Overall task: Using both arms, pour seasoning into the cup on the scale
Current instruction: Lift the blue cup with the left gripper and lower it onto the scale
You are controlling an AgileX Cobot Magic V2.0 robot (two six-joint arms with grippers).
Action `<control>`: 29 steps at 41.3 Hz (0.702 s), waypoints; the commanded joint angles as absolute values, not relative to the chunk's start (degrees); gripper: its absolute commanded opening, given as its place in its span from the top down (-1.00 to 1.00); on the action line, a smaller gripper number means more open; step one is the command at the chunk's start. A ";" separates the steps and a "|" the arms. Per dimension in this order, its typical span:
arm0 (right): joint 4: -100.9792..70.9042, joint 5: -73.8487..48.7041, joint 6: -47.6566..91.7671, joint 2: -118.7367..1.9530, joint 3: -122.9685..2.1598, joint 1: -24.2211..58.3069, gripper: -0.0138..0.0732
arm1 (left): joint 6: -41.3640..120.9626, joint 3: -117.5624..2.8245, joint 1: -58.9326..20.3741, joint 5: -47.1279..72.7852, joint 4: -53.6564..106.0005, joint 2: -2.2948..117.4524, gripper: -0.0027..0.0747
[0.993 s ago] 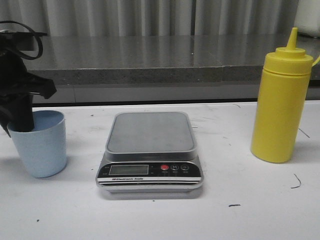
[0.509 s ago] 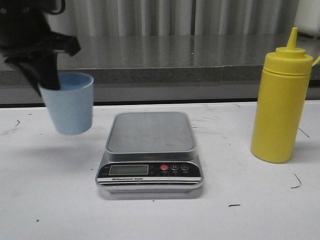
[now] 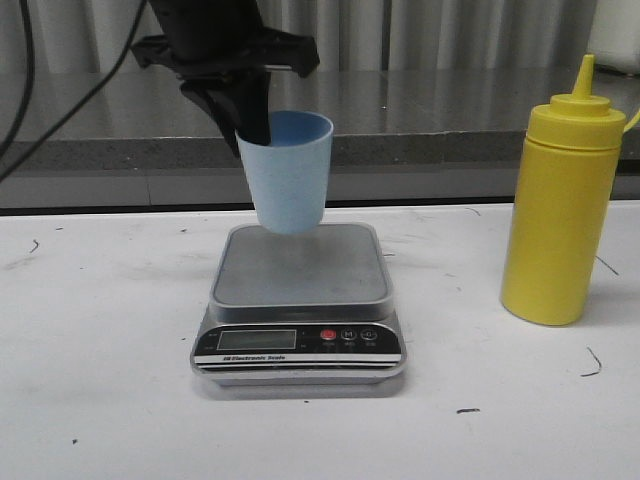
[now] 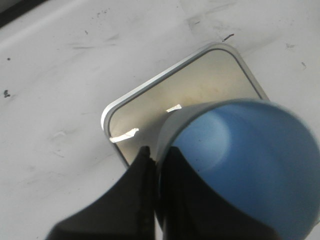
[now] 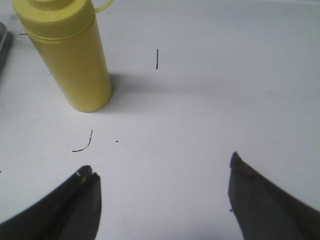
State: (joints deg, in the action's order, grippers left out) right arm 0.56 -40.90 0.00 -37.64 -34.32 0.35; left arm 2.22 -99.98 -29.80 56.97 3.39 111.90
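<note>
Scale (image 3: 299, 305) sits at desk (image 3: 100, 400) centre, nearest the camera: black front panel with LCD, one red button and two dark ones, grey platform behind. A few dark scuff marks dot the white desk surface. Cup (image 3: 289, 170), pale blue, hangs in the air over the back part of the platform, base clear of it, tilted slightly, mouth open upward. Left tool (image 3: 248, 120) pinches the cup's rim on its left side, one finger inside the cup, one outside; the black arm rises from there out of the top of the front view, cable trailing off left. Left wrist view confirms it: cup (image 4: 240, 165) fills the lower right of the frame with its blue interior, dark fingers (image 4: 145, 195) clamped over the wall, grey platform of the scale (image 4: 190, 90) directly beneath. Seasoning (image 3: 562, 200) stands upright on the desk to the right, well apart from the scale, yellow, cone nozzle on top, thin tether looping off the cap's right side. Nothing touches it. Right tool (image 5: 162, 197) shows only in its own wrist view: two dark fingertips spread wide, nothing between them, hovering over bare desk, the seasoning (image 5: 67, 55) standing some way ahead of them. Behind the desk runs a grey stone ledge, then pale vertical panels.
</note>
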 commanded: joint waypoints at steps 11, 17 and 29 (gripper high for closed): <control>1.12 -37.71 0.43 -37.90 -36.25 0.19 -0.59 | 2.15 -102.70 -30.55 56.19 3.95 112.70 0.95; 1.12 -37.71 0.43 -37.90 -36.25 0.19 -0.59 | 2.15 -102.84 -30.55 56.19 4.32 112.70 0.49; 1.12 -37.71 0.43 -37.90 -36.25 0.19 -0.59 | 2.15 -102.84 -30.55 56.19 5.57 110.08 -0.18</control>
State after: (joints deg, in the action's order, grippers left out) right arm 0.56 -40.90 0.00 -37.64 -34.32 0.35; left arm 2.31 -101.12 -30.01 57.62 4.63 115.44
